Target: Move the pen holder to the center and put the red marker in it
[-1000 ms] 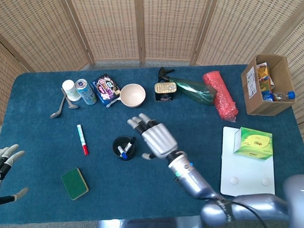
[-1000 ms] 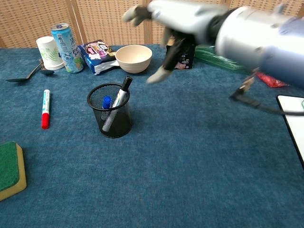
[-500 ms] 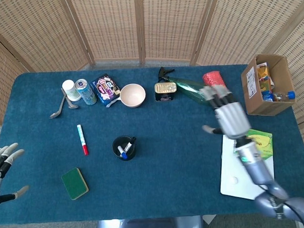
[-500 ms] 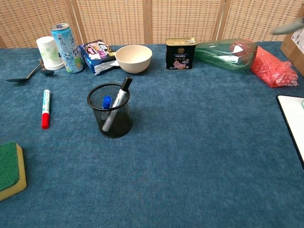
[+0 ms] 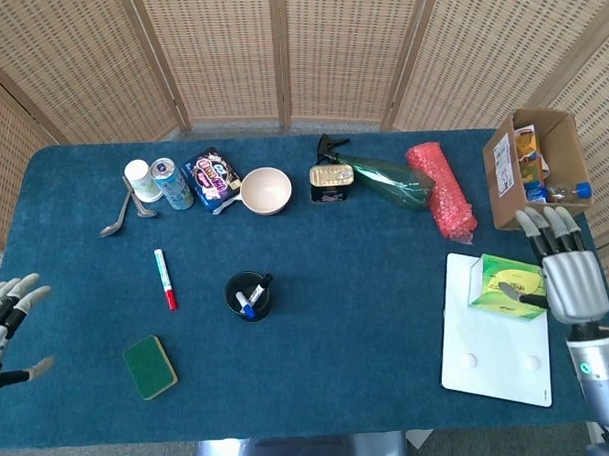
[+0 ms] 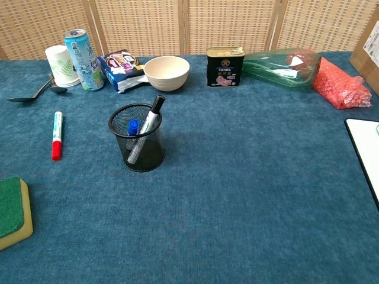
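Note:
The black mesh pen holder (image 5: 249,294) (image 6: 137,145) stands left of the table's middle with a blue marker and a black marker inside. The red marker (image 5: 164,279) (image 6: 56,135), white-bodied with a red cap, lies flat on the cloth to its left. My right hand (image 5: 564,271) hovers at the table's far right edge, fingers spread, holding nothing. My left hand (image 5: 5,316) is off the left edge, fingers apart and empty. Neither hand shows in the chest view.
Along the back stand a paper cup (image 5: 140,180), a can (image 5: 172,183), a snack pack (image 5: 212,177), a bowl (image 5: 265,190), a tin (image 5: 329,182), a green bottle (image 5: 388,180) and a red bag (image 5: 441,190). A cardboard box (image 5: 536,170), a white board (image 5: 493,331) with a green box, and a sponge (image 5: 150,366) are also here.
My right hand has swept from beside the pen holder across the table to the far right edge. The pen holder and the red marker have stayed put.

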